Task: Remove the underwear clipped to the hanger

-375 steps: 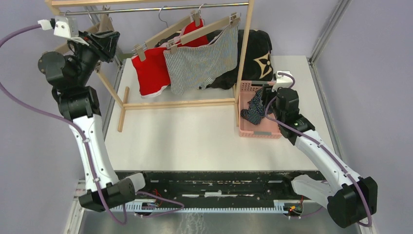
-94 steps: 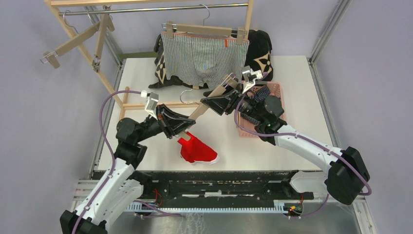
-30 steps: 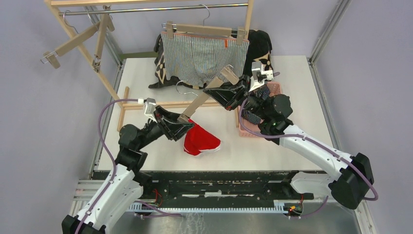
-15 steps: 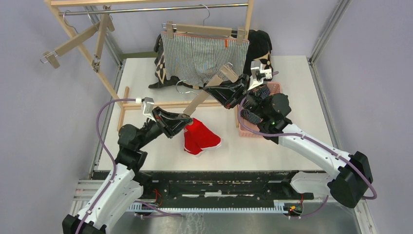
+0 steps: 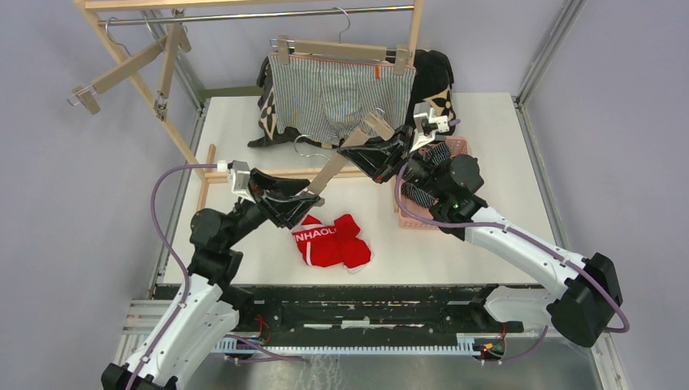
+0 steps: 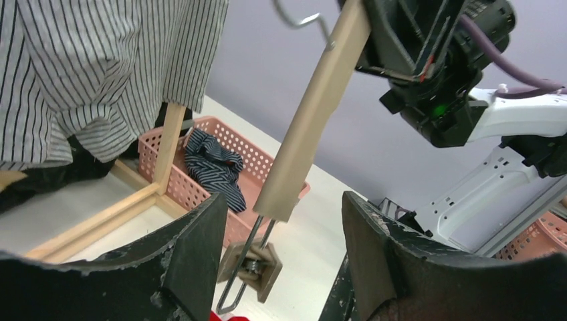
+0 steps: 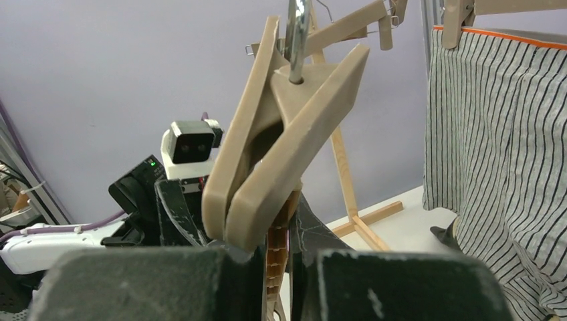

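Progress: red pair (image 5: 331,241) lies left of the basket (image 5: 413,218), navy pair (image 6: 210,164) inside it, pinstriped pair (image 5: 337,93) hangs clipped behind it; your left gripper (image 5: 302,203) gapes, your right gripper (image 5: 366,154) pinches the bare hanger (image 5: 329,173).

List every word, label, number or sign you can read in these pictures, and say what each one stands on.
"NHAOL": white letters on the waistband of the red underwear; folds may hide more of the word.
Pale floral emblems, without letters: on the black cushion.
Nothing else can be read in any view.
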Available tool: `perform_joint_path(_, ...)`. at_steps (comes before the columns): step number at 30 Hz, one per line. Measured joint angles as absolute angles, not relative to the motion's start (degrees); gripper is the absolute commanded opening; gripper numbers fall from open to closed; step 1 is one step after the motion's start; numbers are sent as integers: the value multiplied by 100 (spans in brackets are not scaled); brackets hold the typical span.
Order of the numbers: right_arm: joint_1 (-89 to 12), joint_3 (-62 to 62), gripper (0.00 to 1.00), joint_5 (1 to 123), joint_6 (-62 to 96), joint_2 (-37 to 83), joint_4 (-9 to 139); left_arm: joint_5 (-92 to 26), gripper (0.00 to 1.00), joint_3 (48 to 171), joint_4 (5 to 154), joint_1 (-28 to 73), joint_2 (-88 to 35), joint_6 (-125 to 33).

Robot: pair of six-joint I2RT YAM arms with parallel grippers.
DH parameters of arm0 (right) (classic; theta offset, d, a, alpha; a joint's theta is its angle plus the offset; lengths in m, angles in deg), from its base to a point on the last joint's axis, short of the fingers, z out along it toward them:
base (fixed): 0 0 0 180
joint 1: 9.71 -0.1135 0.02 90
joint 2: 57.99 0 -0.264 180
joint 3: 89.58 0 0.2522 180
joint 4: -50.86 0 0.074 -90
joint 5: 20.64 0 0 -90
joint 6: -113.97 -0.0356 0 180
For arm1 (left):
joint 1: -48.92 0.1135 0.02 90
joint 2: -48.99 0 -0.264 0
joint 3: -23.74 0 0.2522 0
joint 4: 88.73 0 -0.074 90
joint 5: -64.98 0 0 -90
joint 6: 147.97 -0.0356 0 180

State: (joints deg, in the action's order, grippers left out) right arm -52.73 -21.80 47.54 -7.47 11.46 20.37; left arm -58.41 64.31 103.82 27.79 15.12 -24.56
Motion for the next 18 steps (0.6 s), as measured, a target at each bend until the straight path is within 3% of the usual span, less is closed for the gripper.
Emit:
perform_joint_path(9, -5273, -2186, 1, 4671, -834, 1135, 2052, -6105, 62, 6621, 10609, 2777, 1436, -2463)
perform_joint_path(13, -5273, -2186, 1, 4588, -961, 1135, 2030, -6398, 52, 6621, 10812, 2777, 1143, -2456)
perform_joint_path(18, -5273, -2191, 1, 4490, -1075, 1135, 2004, -6619, 30, 6621, 10959, 2779, 922, -2450)
